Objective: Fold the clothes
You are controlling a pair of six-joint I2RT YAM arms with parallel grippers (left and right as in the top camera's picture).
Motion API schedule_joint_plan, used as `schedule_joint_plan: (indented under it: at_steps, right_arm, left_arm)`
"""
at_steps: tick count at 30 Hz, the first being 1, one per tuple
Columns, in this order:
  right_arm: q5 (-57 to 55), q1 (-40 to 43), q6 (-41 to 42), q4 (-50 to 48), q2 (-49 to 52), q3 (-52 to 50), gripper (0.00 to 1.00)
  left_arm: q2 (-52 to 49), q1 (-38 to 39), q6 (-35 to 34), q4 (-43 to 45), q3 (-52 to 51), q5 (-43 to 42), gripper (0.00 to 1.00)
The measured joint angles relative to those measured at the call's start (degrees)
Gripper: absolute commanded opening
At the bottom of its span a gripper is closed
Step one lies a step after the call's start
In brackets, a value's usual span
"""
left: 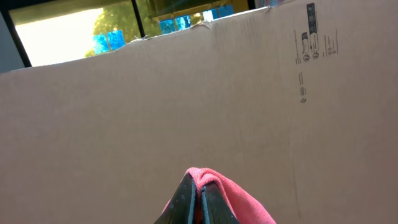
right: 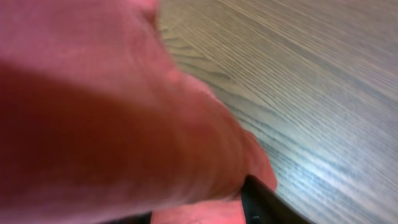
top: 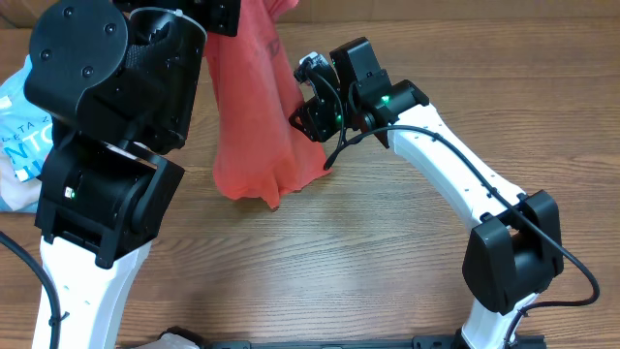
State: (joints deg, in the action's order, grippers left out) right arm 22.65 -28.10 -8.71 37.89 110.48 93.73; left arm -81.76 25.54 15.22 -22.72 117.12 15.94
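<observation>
The coral-red T-shirt hangs bunched from the top of the overhead view, and its lower end rests on the wooden table. My left gripper is raised high and shut on a fold of the shirt; its jaws are pressed together on the cloth. My right gripper is at the shirt's right edge, low down. In the right wrist view the red cloth fills the left part of the frame. The lettering and tag are hidden.
A light-blue printed T-shirt lies at the left table edge, partly under my left arm. A brown cardboard wall stands behind the raised left gripper. Bare wood lies to the right of the shirt.
</observation>
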Motion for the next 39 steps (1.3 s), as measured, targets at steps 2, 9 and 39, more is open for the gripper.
schedule_joint_plan:
  at_steps: [2, 9, 39]
  right_arm:
    - [0.46, 0.0, -0.31, -0.2, 0.0, 0.0, 0.16]
    - [0.81, 0.09, -0.33, -0.17, 0.0, 0.0, 0.04]
    - [-37.94, 32.15, 9.55, 19.32, -34.07, 21.14, 0.04]
  left_arm:
    - [0.0, 0.0, 0.0, 0.0, -0.02, 0.0, 0.04]
    - [0.02, 0.0, 0.07, -0.87, 0.0, 0.55, 0.04]
    - [-18.71, -0.5, -17.35, 23.63, 0.35, 0.15, 0.04]
